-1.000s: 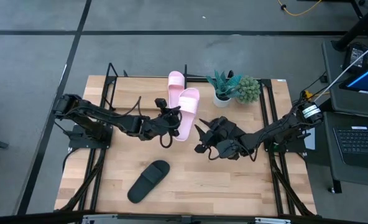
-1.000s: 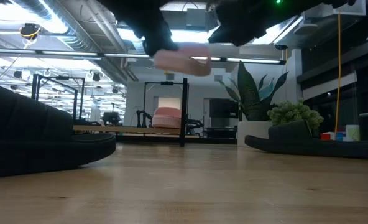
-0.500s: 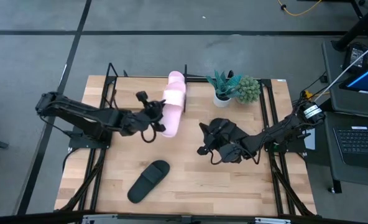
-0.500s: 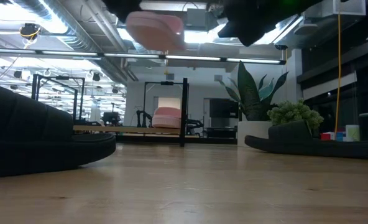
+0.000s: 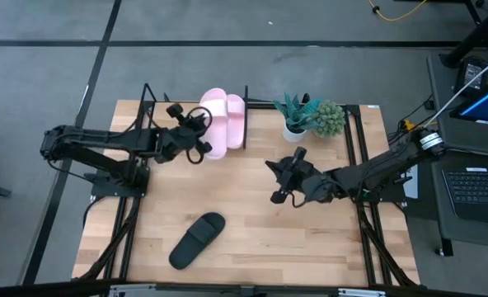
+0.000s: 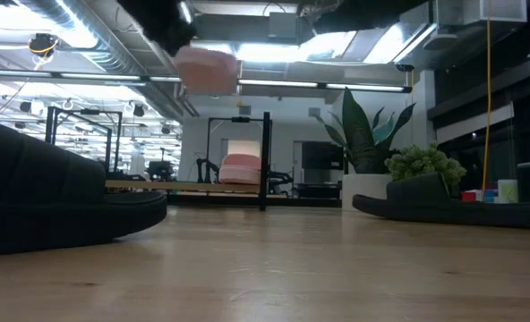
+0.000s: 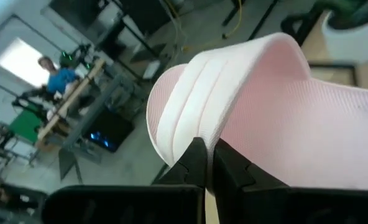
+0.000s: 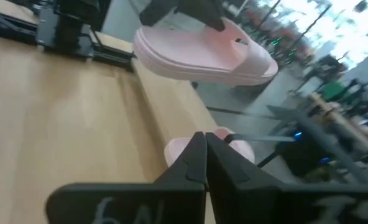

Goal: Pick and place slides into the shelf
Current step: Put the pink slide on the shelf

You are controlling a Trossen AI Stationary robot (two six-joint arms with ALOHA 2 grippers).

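Observation:
My left gripper (image 5: 199, 137) is shut on a light pink slide (image 5: 213, 124) and holds it in the air over the shelf (image 5: 149, 103) at the table's far edge; the low view shows that slide (image 6: 207, 67) high above the table. A second pink slide (image 5: 236, 120) lies on the shelf just to its right. One black slide (image 5: 197, 239) lies sole-down on the table near the front. My right gripper (image 5: 275, 181) is shut and empty at mid-table; its wrist view shows the fingers (image 8: 196, 158) closed together. My left gripper pinches the edge of the pink slide's wide strap (image 7: 190, 118) between its two fingers (image 7: 196, 163). The fingers come from the table's left, about level. The slide is lifted clear of the shelf and table, above the shelf.
Two potted plants (image 5: 310, 117) stand at the far edge, right of the shelf. A low black shape (image 6: 453, 210) lies on the table at the right of the low view. Black side rails (image 5: 355, 157) run along both table sides. Bare wood lies between the grippers.
My left gripper has carried the pink slide from mid-table toward the far left, from the right of the shelved pink slide to its left, above the shelf. The slide has turned along the way and stays clear of the table.

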